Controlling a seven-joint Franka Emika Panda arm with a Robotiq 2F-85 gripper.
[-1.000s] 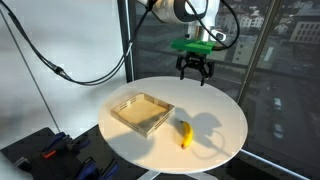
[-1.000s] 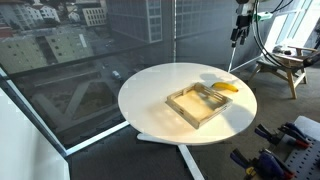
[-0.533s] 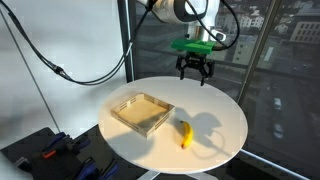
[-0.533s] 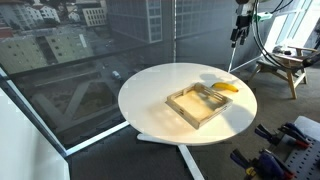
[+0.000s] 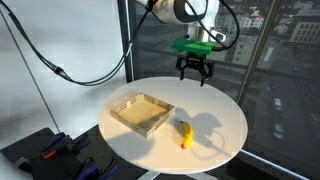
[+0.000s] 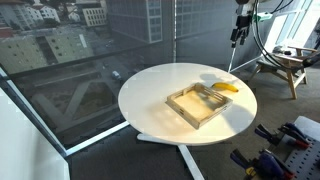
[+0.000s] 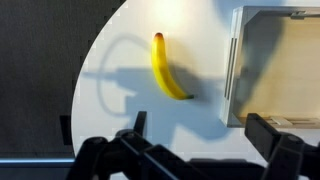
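Note:
A yellow banana [image 5: 184, 134] [image 6: 226, 87] [image 7: 168, 70] lies flat on the round white table [image 5: 215, 112] [image 6: 150, 95], beside a shallow wooden tray [image 5: 142, 112] [image 6: 200, 104] [image 7: 280, 60]. My gripper [image 5: 194, 78] [image 6: 237, 36] hangs open well above the table's far edge, holding nothing. In the wrist view its two dark fingers [image 7: 140, 124] stand wide apart at the bottom, with the banana and tray far below them.
Tall windows surround the table, with a city outside. A wooden chair [image 6: 283, 62] stands near the table. Black cables [image 5: 60, 68] hang at one side, and clamps and tools [image 6: 285, 150] lie on a separate work surface by the table.

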